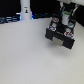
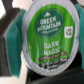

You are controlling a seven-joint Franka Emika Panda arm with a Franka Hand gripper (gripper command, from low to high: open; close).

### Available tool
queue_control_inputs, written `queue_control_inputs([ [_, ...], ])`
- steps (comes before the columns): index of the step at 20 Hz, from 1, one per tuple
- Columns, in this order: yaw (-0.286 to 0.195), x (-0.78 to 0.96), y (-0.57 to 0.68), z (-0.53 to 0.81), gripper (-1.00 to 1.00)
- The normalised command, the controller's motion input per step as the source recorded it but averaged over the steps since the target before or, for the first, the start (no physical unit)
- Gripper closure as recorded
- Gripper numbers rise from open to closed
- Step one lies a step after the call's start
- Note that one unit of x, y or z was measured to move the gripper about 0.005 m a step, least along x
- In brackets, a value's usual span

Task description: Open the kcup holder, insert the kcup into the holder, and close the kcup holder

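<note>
Wrist view: green foil lid of the kcup (image 2: 48, 31) fills most of the picture, print reading "Green Mountain" and "Dark Magic"; the gripper's teal-padded fingers sit on either side of it and a dark edge runs beneath.
Exterior view, holder: the kcup holder (image 1: 60, 36) sits on the white table (image 1: 25, 57) at about 2 o'clock from the table's middle, lying aslant, its top showing pod slots; whether the drawer is fully out, I cannot tell.
Exterior view, arm: the gripper (image 1: 65, 21) stands directly over the holder's far end, at its 12 o'clock side, pointing down.
Pincer state: judged holding the kcup, given how close the lid sits to the wrist camera; the fingers themselves show clearly on both sides of the kcup.
Key relation: the slots lie straight below the pincer; the coming move looks like a short vertical drop, lid facing up.
Other item: white base column of a robot arm at the table's 11 o'clock, well apart.
</note>
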Motion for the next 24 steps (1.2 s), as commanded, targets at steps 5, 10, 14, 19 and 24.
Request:
queue_control_inputs([
  [5, 0.027, -0.10, 0.01, -0.28, 1.00],
  [10, 0.003, -0.04, -0.03, -0.13, 1.00],
  [14, 0.010, -0.15, -0.05, -0.02, 1.00],
  [19, 0.008, -0.16, -0.05, -0.01, 1.00],
  [24, 0.008, -0.16, -0.04, 0.00, 1.00],
])
